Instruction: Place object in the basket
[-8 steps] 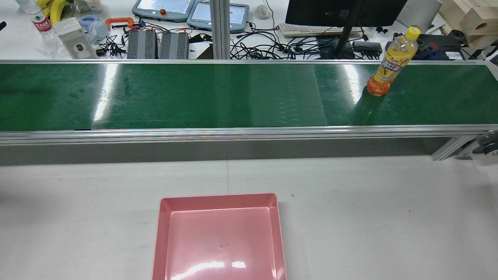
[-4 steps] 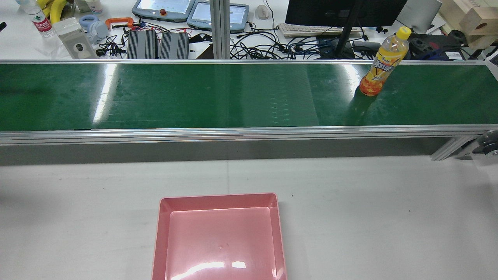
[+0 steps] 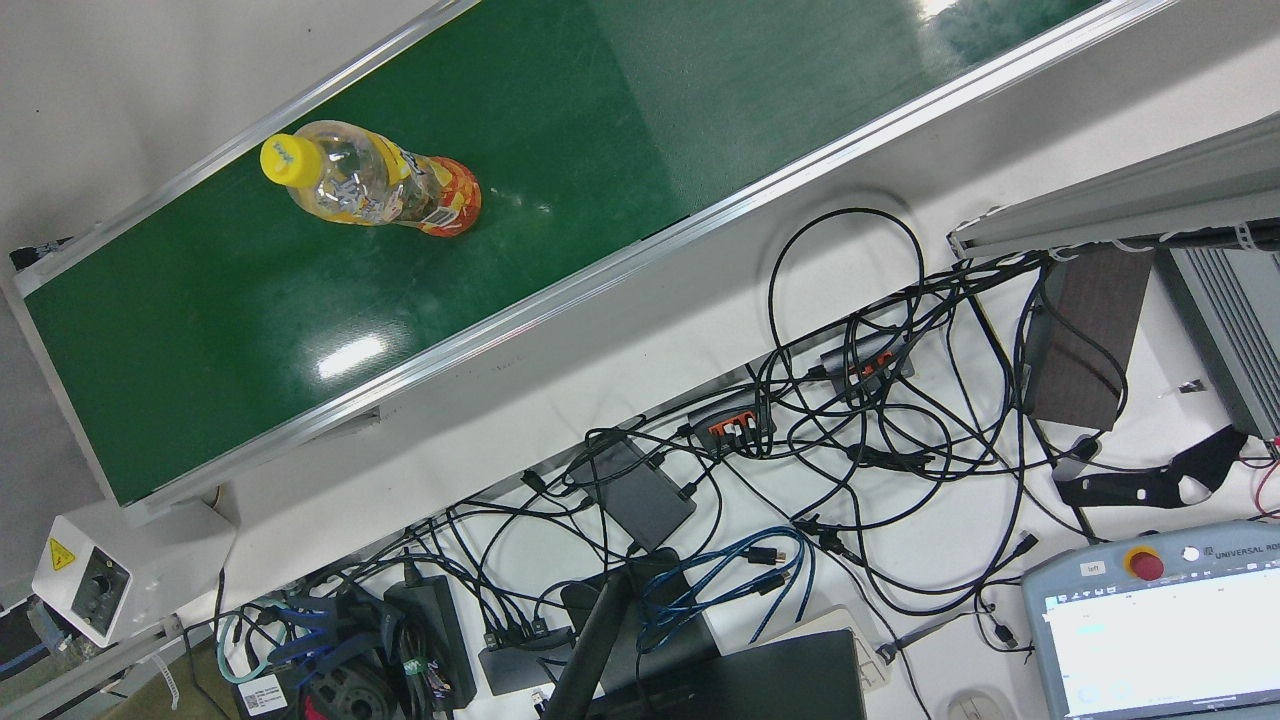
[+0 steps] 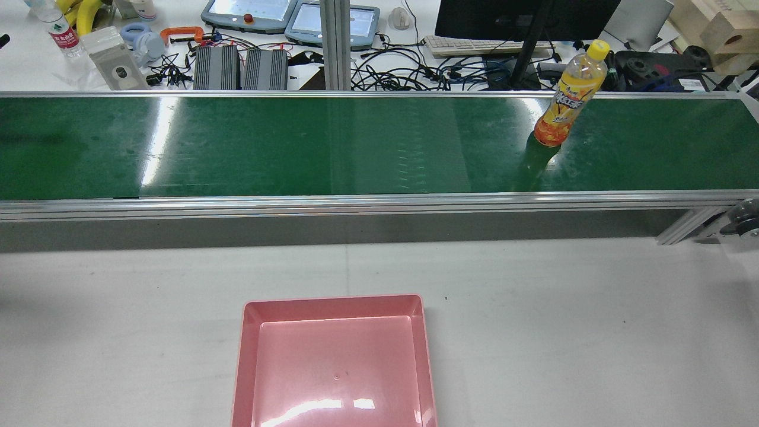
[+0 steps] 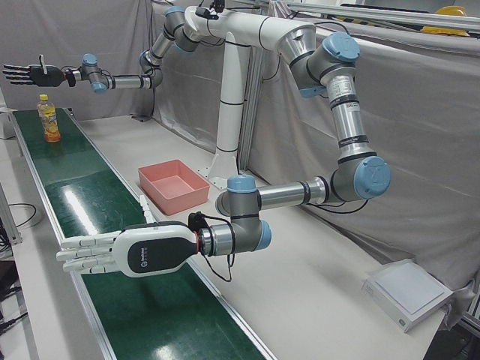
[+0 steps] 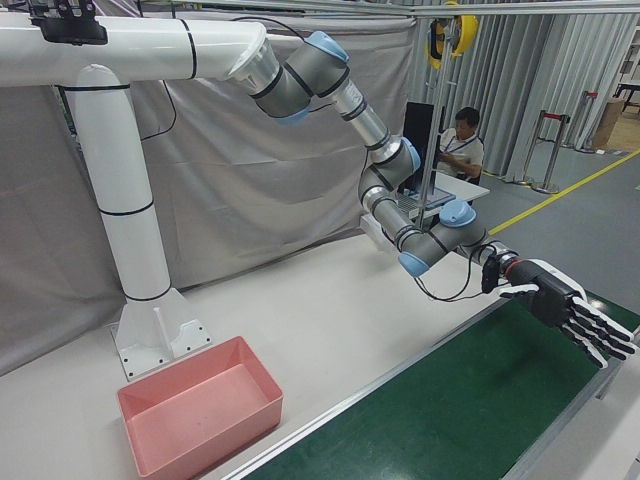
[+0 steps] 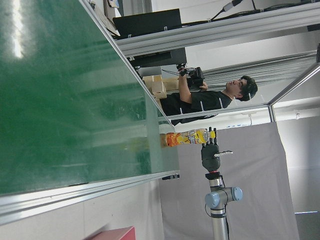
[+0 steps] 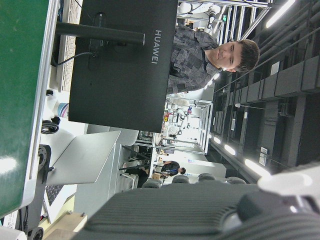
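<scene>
Waiting step: both hands (left hand point(image 5: 120, 255), right hand point(image 5: 30, 74)) hover with fingers spread, empty; next comes grasping the upright orange drink bottle point(image 4: 568, 95) on the conveyor belt point(image 4: 296, 148).

Grey curtains point(image 5: 97, 52) hang behind the white table point(image 4: 563, 332). A black monitor point(image 8: 120, 65) stands on a cluttered desk point(image 3: 900, 480) strewn with cables point(image 3: 860, 400). Ceiling lights point(image 8: 277, 15) glow overhead; yellow tape point(image 6: 570, 190) lines the grey floor.

Open belt point(image 5: 90, 195) lies bare beneath both spread hands; only the upright bottle point(image 5: 49, 120) stands below the right hand point(image 5: 28, 73).
</scene>
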